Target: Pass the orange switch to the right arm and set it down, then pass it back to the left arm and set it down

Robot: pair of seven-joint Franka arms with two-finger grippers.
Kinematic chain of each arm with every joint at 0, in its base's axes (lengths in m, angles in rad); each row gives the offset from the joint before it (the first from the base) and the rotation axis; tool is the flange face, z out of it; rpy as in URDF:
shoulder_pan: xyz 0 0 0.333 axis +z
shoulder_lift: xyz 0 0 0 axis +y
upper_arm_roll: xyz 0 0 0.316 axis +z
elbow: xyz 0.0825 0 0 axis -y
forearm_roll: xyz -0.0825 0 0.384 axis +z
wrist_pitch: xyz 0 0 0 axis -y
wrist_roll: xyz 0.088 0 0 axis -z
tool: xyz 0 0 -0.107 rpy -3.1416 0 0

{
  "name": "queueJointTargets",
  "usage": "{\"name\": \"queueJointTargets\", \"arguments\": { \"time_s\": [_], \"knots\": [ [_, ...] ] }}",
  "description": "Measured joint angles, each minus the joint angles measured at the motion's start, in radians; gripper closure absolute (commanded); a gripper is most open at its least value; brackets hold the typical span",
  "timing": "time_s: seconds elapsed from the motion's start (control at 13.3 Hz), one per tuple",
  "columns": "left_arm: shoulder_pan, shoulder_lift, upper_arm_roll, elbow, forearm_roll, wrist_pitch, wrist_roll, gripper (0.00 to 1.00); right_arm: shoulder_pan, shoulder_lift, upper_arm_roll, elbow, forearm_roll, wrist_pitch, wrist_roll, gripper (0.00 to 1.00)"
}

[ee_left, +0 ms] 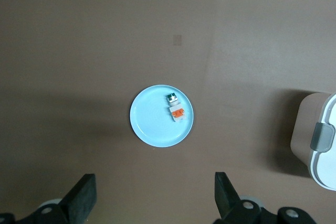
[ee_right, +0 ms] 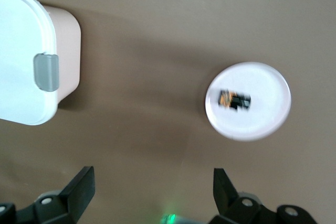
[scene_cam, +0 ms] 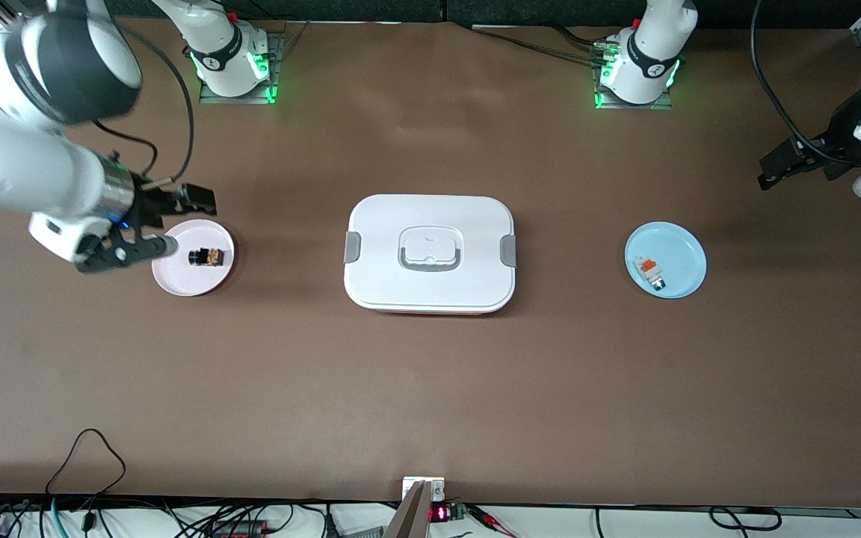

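Orange switch (ee_right: 234,99) blurred; box (ee_right: 23,56) cropped

Table (scene_cam: 430,388): plain matte brown, no pattern. Box (scene_cam: 430,252): white lid w/ grey side clips at 3 and 9 o'clock, grey recessed handle at ctr; thin orange-red edge showing along its lower rim. Pink plate (scene_cam: 176,280): pale pink, plain. Orange switch (scene_cam: 207,258) on it: black body, orange block, black round end. Blue plate (scene_cam: 681,250): light blue, plain. Component (scene_cam: 649,270) on it: white-grey w/ orange patch, dark teal-ish end. Arms: white shells, dark grey joints; grippers black. Arm bases: green glow at the mounts.
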Motion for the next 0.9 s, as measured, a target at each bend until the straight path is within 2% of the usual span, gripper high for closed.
{"name": "queueJointTargets", "arguments": {
  "time_s": [0.07,0.3,0.37,0.52,0.9],
  "knots": [
    [0.0,-0.001,0.0,0.001,0.0,0.0,0.0,0.01,0.038,-0.016,-0.055,0.033,-0.004,-0.036,0.04,0.0],
    [0.0,-0.002,0.001,0.002,0.0,0.0,0.0,0.01,0.203,-0.053,-0.371,0.067,-0.007,-0.057,0.052,0.0],
    [0.0,-0.002,0.001,0.002,0.0,0.0,0.0,0.01,0.218,-0.058,-0.426,0.07,-0.013,-0.057,0.052,0.0],
    [0.0,-0.002,0.001,0.003,0.0,0.0,0.0,0.01,0.208,-0.073,-0.467,0.074,-0.049,-0.056,0.052,0.0],
    [0.0,-0.002,0.001,0.003,0.0,0.0,0.0,0.01,0.123,-0.109,-0.474,0.074,-0.048,-0.054,-0.027,0.0]
  ]
}}
